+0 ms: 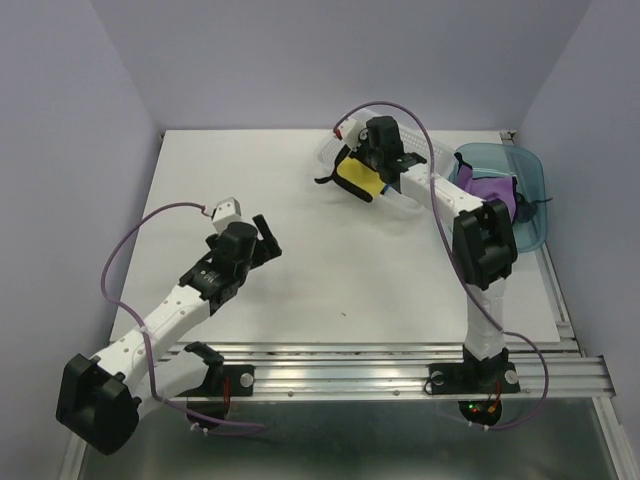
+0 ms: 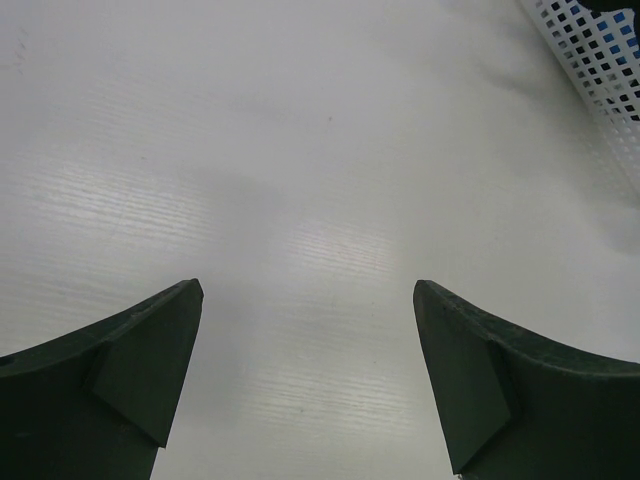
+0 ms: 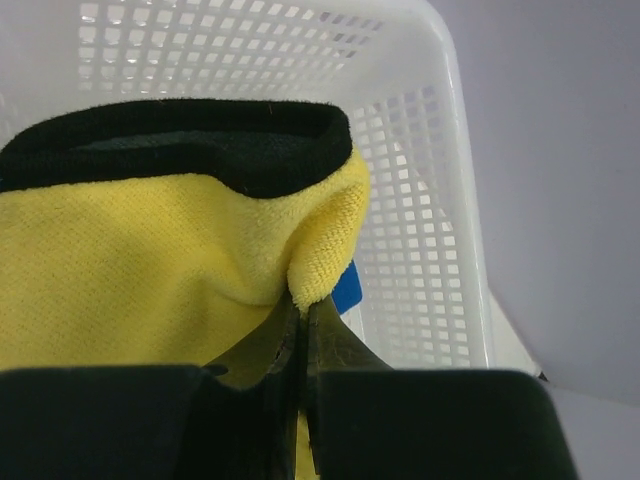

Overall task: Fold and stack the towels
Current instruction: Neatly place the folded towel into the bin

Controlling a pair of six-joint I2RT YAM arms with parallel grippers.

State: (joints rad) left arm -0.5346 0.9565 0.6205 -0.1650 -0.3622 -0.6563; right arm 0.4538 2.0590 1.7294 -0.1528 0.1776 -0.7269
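Near left, above the table (image 1: 330, 270): left pincer (image 2: 308, 290), jaws wide apart, gripping nothing. Farther, right of centre: right pincer (image 3: 300, 308) clamped together on a fold of the yellow towel (image 3: 150, 260) at the white basket (image 3: 430, 180), the towel's dark edge (image 3: 200, 135) just behind. Far right: purple towel (image 1: 490, 190) lying in the teal bin (image 1: 535, 175).

Pale lavender walls (image 1: 330, 60) enclose three sides. White matte tabletop (image 1: 330, 285), evenly lit. Aluminium rails (image 1: 360, 362) along near edge.
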